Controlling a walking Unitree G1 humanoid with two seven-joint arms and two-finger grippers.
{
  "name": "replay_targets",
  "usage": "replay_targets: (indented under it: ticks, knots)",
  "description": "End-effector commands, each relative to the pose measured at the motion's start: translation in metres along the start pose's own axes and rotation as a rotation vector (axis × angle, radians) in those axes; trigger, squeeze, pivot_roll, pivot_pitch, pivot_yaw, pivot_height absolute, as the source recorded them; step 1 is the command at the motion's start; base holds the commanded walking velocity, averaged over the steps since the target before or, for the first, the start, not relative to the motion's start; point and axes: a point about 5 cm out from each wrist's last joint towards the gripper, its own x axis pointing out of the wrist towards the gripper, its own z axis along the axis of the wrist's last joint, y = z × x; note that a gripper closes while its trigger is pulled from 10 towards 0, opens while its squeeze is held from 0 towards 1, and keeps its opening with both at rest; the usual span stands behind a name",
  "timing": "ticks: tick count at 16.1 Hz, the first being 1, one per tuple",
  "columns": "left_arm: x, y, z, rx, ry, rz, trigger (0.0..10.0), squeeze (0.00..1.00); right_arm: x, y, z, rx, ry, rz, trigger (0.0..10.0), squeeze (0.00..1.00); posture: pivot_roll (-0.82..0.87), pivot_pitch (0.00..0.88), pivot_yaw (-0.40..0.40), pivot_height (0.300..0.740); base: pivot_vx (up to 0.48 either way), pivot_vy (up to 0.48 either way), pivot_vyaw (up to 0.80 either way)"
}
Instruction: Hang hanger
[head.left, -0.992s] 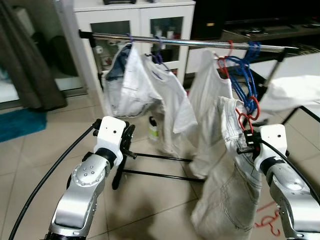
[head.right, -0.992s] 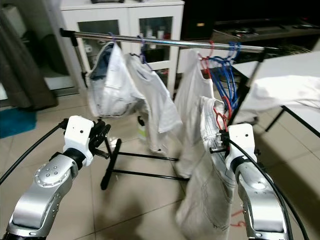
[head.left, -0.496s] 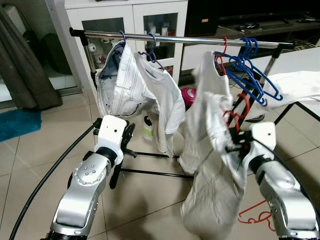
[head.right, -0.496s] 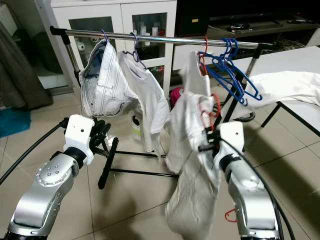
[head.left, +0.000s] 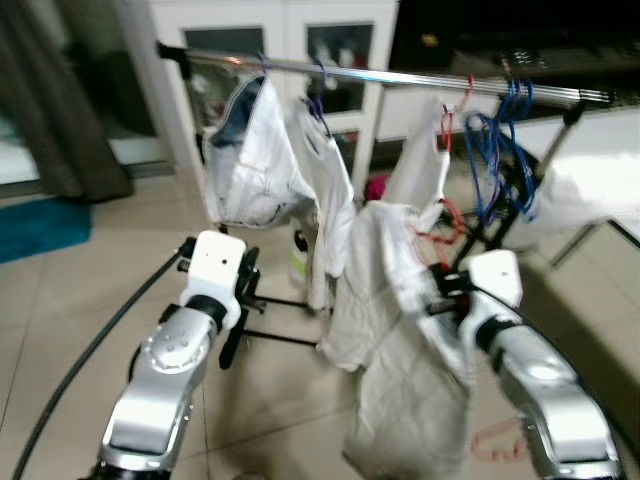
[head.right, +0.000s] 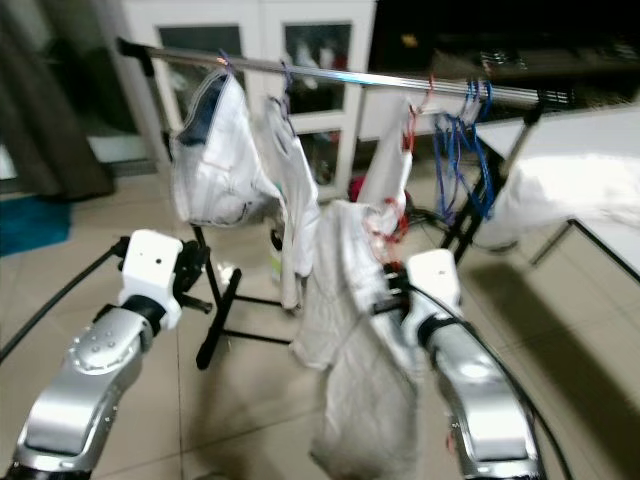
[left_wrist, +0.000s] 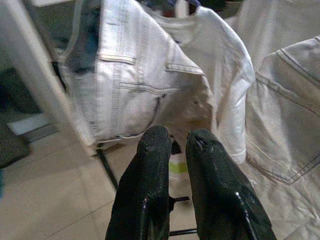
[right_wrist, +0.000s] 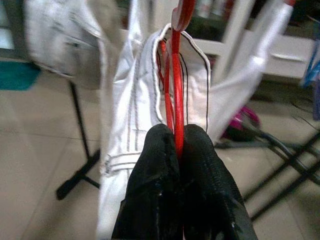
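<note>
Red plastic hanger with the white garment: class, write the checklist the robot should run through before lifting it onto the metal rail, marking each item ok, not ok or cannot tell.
1. Right gripper shut on the red plastic hanger: ok, the thin red stem sits pinched between both fingers.
2. White garment on that hanger: ok, its collar wraps the red wire.
3. Hook at the height of the silver metal rail: not ok, the garment hangs well below it.
4. Free stretch of rail: ok, bare bar between the white shirts and the blue hangers.
5. Hook facing the rail: cannot tell, it is cut off and blurred.
6. Left gripper out of the way: ok, shut, holding nothing.
</note>
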Motion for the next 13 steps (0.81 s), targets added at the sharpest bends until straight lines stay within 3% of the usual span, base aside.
replay_targets:
  ticks: [1,2,6,9,13]
  knots:
    - [-0.0005,-0.0018,0.0027,-0.004,-0.015,0.002,10.0,0.00,0.0001,-0.0050,0.0144,0.009,-0.070,-0.021,10.0,0.00,0.03,0.014,-0.031,0.740,0.000,-0.398,0.00]
    - [-0.0010,-0.0007,0.0005,-0.049,0.004,0.007,10.0,0.00,-0.0002,-0.0046,0.0134,0.039,-0.074,-0.030,10.0,0.00,0.03,0.013,-0.031,0.740,0.000,0.000,0.00]
    - [-0.0015,-0.0025,0.0014,-0.003,-0.017,-0.016,10.0,0.00,0.0006,0.0004,0.0131,0.033,-0.073,-0.032,10.0,0.00,0.03,0.008,-0.031,0.740,0.000,0.000,0.00]
    - [-0.0004,-0.0019,0.0048,-0.033,-0.026,-0.016,10.0,0.00,0.0036,0.0042,0.0159,0.038,-0.081,-0.032,10.0,0.00,0.03,0.005,-0.032,0.740,0.000,0.000,0.00]
    - [0.0001,-0.0012,0.0055,-0.029,-0.032,-0.022,10.0,0.00,0.0057,-0.0045,0.0185,0.076,-0.102,-0.165,10.0,0.00,0.03,0.011,-0.036,0.740,0.000,0.000,0.00]
